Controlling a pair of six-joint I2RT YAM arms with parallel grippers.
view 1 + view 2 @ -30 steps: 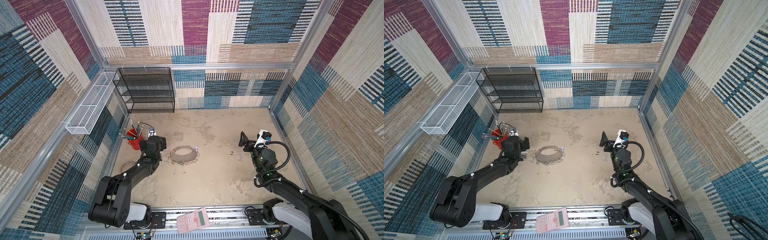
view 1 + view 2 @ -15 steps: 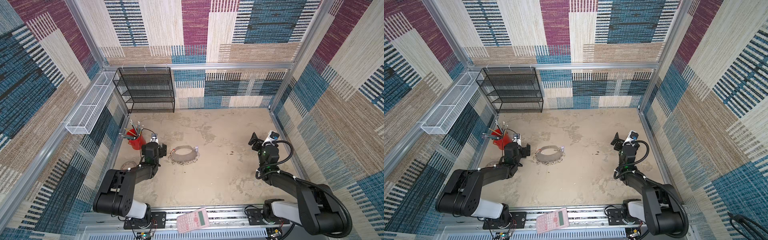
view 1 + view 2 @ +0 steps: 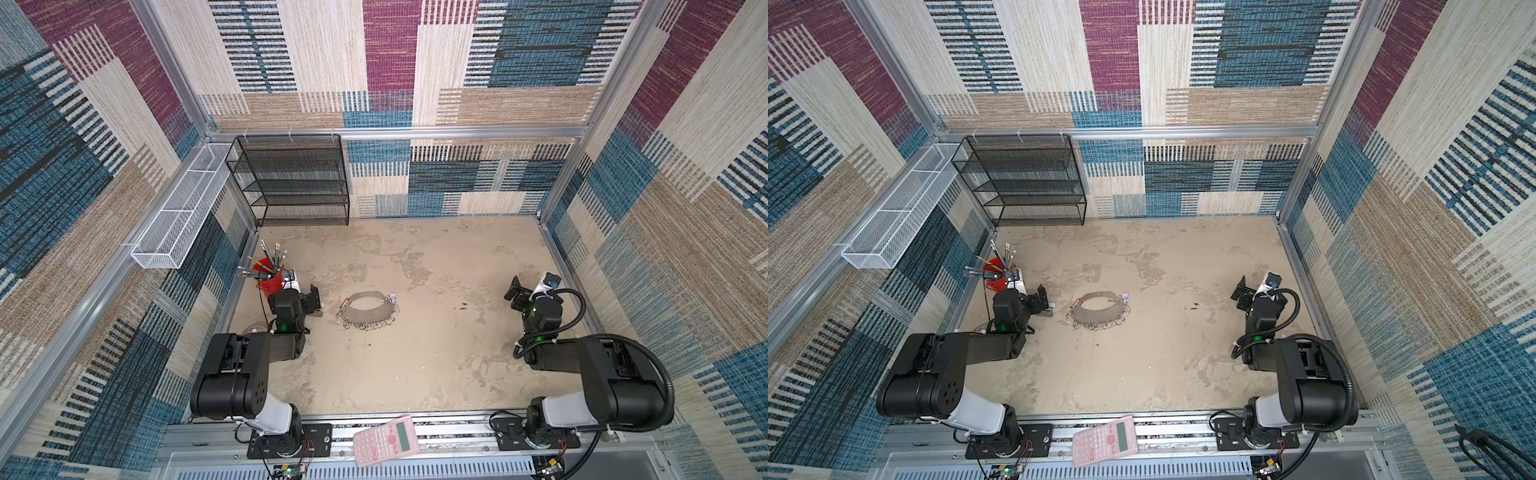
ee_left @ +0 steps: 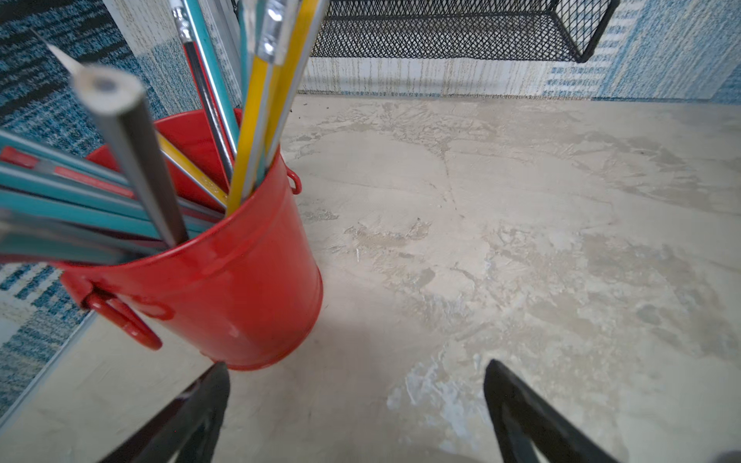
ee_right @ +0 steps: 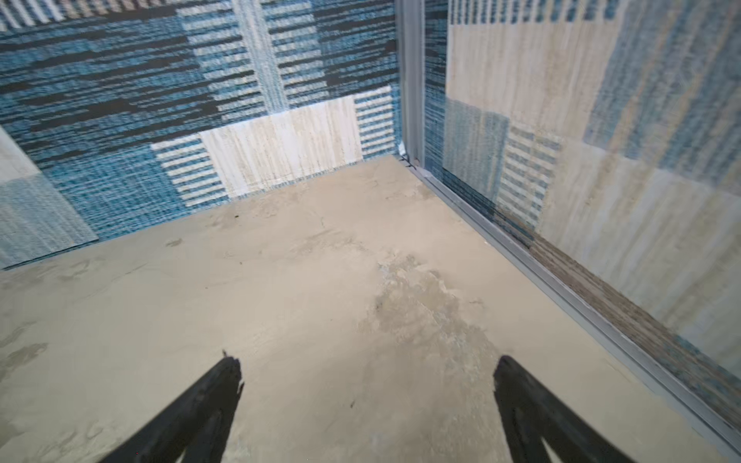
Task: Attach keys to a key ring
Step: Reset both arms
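Observation:
The key ring (image 3: 368, 311) (image 3: 1098, 311), a grey curved band fringed with small silver rings, lies on the table left of centre in both top views. A key with a pale lilac head (image 3: 392, 296) (image 3: 1124, 296) lies at its right end, touching the band. My left gripper (image 3: 312, 297) (image 3: 1042, 296) (image 4: 357, 368) hovers open to the left of the ring, apart from it, with nothing between its fingers. My right gripper (image 3: 515, 291) (image 3: 1241, 291) (image 5: 367, 362) is open and empty near the right wall, over bare table.
A red bucket (image 3: 269, 283) (image 4: 240, 280) of pencils stands just behind my left gripper by the left wall. At the back left is a black mesh shelf (image 3: 291, 178), and a white wire basket (image 3: 183, 208) hangs on the left wall. A pink calculator (image 3: 386, 440) lies on the front rail.
Both arms have folded back toward their bases. The right gripper has drifted toward the right wall, and the left has sunk beside the bucket. Both stay open, and the ring has not moved.

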